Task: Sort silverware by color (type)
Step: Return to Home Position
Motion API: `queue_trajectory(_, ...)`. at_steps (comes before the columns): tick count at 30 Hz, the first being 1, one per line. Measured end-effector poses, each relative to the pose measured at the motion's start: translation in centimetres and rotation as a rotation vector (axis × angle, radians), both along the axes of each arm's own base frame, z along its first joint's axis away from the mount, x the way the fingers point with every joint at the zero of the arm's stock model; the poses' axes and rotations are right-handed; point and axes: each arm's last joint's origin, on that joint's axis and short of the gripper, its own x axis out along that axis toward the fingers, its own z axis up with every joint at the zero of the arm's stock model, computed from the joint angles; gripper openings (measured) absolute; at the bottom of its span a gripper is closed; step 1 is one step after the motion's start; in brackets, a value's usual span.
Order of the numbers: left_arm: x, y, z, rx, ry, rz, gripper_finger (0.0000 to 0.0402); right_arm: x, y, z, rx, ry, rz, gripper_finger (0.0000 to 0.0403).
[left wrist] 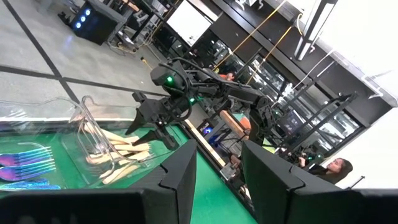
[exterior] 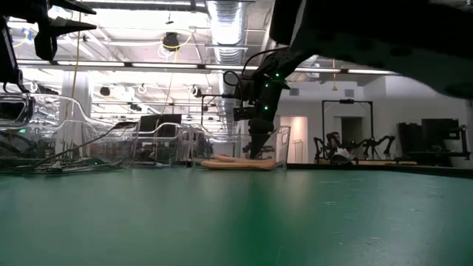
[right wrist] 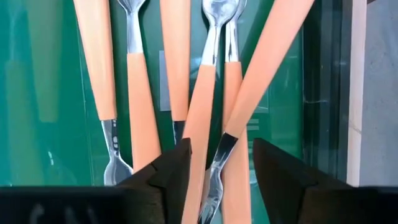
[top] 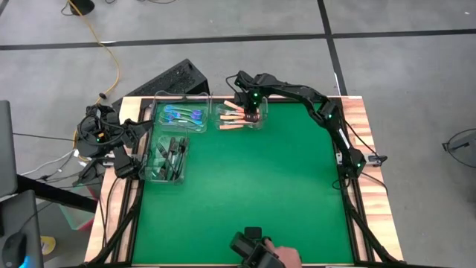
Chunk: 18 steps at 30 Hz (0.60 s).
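Several tan-handled spoons lie flat in a clear bin at the table's far edge. My right gripper points down into this bin, open; its fingers stand on either side of a slanted spoon's neck, which lies on the other spoons. To the left, a second clear bin holds blue iridescent forks, and a third, nearer one holds dark forks. My left gripper waits level at the table's left edge, open, with nothing between its fingers.
The green mat lies bare from the bins to the near edge. A person's hand with a dark device shows at the near edge. A dark keyboard-like box sits beyond the far left corner.
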Motion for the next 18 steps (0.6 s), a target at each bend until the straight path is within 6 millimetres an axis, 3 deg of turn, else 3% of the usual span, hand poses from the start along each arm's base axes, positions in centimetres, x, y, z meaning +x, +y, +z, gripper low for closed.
queue_trajectory(4, 0.0, 0.0, 0.0, -0.001, 0.0, 0.0, 0.0112, 0.0, 0.0, 0.3, -0.002, -0.005, 0.0, 0.0196)
queue_trajectory(9, 0.0, 0.0, 0.0, -0.001, -0.001, 0.0, 0.0112, -0.2, 0.2, 2.6, -0.017, -0.059, 0.009, 0.0197)
queue_trajectory(13, 0.0, 0.0, 0.0, -0.003, -0.002, 0.0, 0.0112, -0.4, 0.4, 5.2, -0.04, -0.102, 0.013, 0.0192)
queue_trajectory(18, 0.0, 0.0, 0.0, -0.004, -0.002, 0.0, 0.0112, -1.0, 1.3, 10.0, -0.04, -0.218, 0.031, 0.0192)
